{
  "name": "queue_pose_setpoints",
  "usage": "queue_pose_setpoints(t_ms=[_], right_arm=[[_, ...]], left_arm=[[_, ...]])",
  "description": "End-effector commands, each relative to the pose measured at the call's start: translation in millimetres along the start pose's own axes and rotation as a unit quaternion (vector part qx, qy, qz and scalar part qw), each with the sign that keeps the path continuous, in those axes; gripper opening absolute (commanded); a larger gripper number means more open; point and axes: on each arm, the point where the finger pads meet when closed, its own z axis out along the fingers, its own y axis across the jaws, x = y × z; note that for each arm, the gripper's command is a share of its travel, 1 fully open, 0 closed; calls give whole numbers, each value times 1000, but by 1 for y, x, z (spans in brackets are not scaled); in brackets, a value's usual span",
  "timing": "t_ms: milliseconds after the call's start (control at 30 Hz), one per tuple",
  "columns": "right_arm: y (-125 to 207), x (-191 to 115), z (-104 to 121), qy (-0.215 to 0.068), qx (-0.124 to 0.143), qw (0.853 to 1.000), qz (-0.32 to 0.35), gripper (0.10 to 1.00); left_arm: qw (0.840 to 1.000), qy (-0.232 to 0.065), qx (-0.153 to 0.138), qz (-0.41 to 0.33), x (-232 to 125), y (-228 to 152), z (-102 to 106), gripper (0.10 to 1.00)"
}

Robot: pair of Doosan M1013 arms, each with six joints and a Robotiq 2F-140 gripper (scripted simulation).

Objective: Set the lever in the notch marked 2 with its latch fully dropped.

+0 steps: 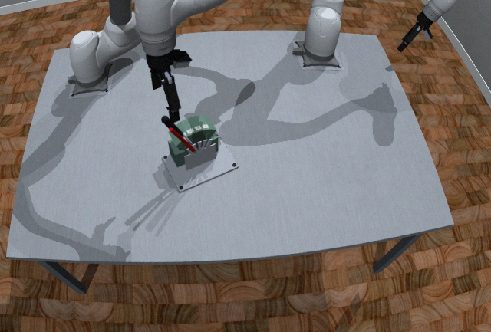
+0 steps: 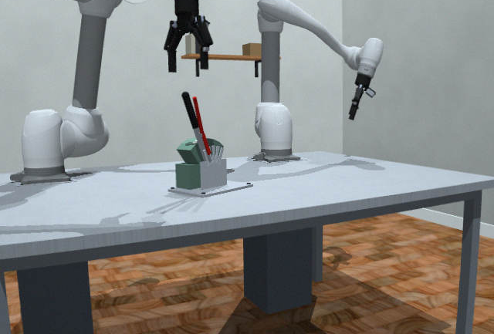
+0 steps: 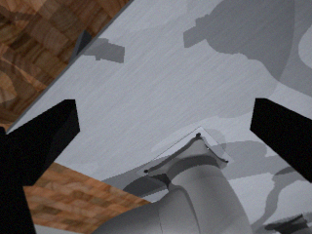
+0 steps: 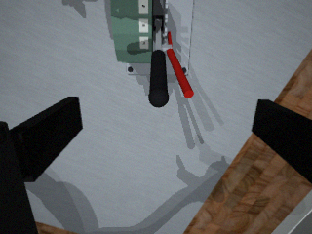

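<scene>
The lever has a black handle (image 1: 165, 119) (image 2: 189, 109) (image 4: 158, 80) with a red bar (image 1: 182, 139) (image 2: 199, 119) (image 4: 180, 73) beside it. It leans left in the top and exterior views, at the left end of the notched plate (image 1: 200, 156) (image 2: 213, 173). The green housing (image 1: 178, 154) (image 2: 187, 175) (image 4: 129, 24) carries small white plates (image 1: 198, 127) (image 4: 143, 25); their numbers are unreadable. The latch's seating cannot be made out. My right gripper (image 2: 187, 69) (image 4: 168, 114) is open and empty, above the handle. My left gripper (image 2: 351, 116) (image 3: 165, 114) is open and empty, far from the lever.
The housing stands on a light base plate (image 1: 214, 172) (image 2: 239, 188) on the grey table (image 1: 317, 185) (image 2: 319, 187). The left arm's base (image 1: 321, 59) (image 2: 275, 155) stands at the table's back right, and the right arm's base (image 1: 89, 84) (image 2: 43, 174) at its back left.
</scene>
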Motion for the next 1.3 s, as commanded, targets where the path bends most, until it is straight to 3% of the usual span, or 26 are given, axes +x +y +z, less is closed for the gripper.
queue_pose_setpoints(t_ms=[0,233,300,533,767,800,1267], right_arm=[[0,0,-1,0,-1,1000,0,1000],[0,0,-1,0,-1,1000,0,1000],[0,0,-1,0,-1,1000,0,1000],[0,0,-1,0,-1,1000,0,1000],[0,0,-1,0,-1,1000,0,1000],[0,0,-1,0,-1,1000,0,99],[0,0,-1,0,-1,1000,0,99]], left_arm=[[991,-5,-9,-130,-54,-44,-1,1000],[958,-18,-25,-287,-120,-73,8,1000],[958,-18,-25,-287,-120,-73,8,1000],[933,-25,-32,-357,-151,-82,13,1000],[928,-26,-34,-369,-156,-84,14,1000],[928,-26,-34,-369,-156,-84,14,1000],[928,-26,-34,-369,-156,-84,14,1000]])
